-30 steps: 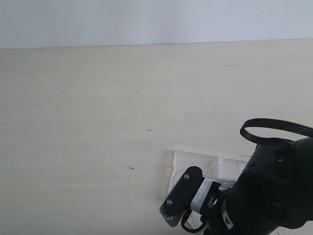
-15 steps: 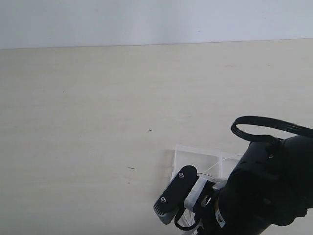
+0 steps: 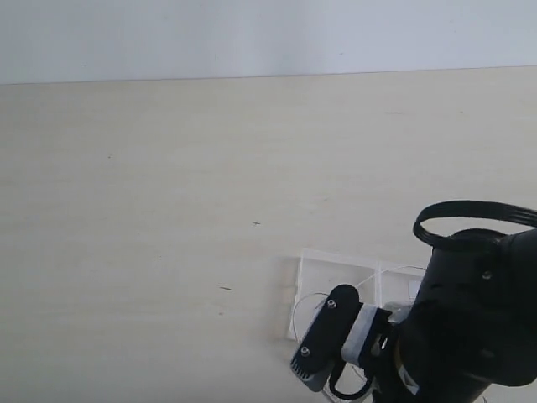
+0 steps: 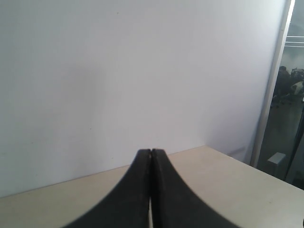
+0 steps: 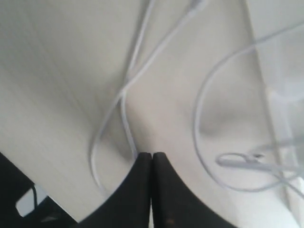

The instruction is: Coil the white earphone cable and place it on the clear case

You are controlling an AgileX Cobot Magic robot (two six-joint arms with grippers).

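The white earphone cable (image 5: 124,109) lies in loose loops on the pale table, with an earbud (image 5: 237,161) resting on the clear case (image 5: 285,52). My right gripper (image 5: 152,155) is shut, its tips pressed together just over the table. One strand of the cable runs in under one fingertip; whether it is pinched does not show. In the exterior view the clear case (image 3: 336,267) lies at the lower right, with a thin arc of the cable (image 3: 304,302) at its left edge, partly hidden by my right arm (image 3: 470,336). My left gripper (image 4: 151,151) is shut and empty, facing a white wall.
The pale wooden table (image 3: 168,210) stretches to the left and far side of the case. A thick black robot cable (image 3: 470,210) loops above the right arm. A white wall (image 3: 252,34) backs the table.
My right gripper has shut. The right arm swung left over the case, then came back right and lower. The left gripper has stayed shut.
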